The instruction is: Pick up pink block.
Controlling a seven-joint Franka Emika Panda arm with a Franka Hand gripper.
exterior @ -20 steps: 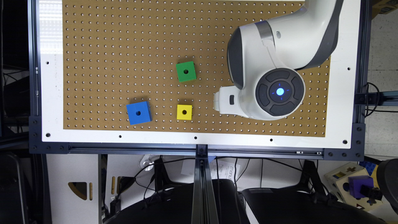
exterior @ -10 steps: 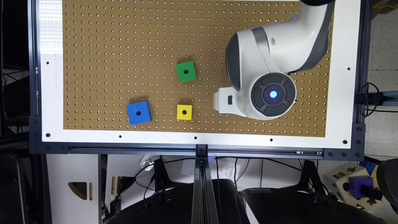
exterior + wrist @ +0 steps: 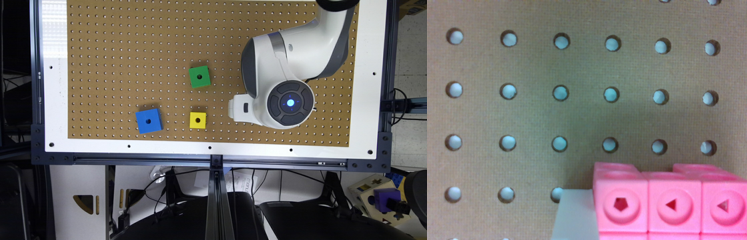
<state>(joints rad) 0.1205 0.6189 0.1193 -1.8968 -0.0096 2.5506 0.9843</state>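
Observation:
The pink block (image 3: 672,202) sits close up in the wrist view, a row of three studded faces showing over the brown pegboard (image 3: 577,115). A pale flat piece (image 3: 572,215) lies against one end of it. In the exterior view the arm's white head covers the block. The gripper (image 3: 238,108) shows as a white part at the head's left, to the right of the yellow cube (image 3: 197,120). The frames do not reveal whether the gripper is open or shut.
A green cube (image 3: 199,76) lies mid-board and a blue cube (image 3: 148,120) at the exterior view's lower left. The pegboard (image 3: 116,50) has a white frame (image 3: 55,100) round it. Cables and a toy box lie below the table.
The arm's upper links have swung toward the exterior view's left, and the round head with the blue light has edged slightly left. The cubes have stayed put.

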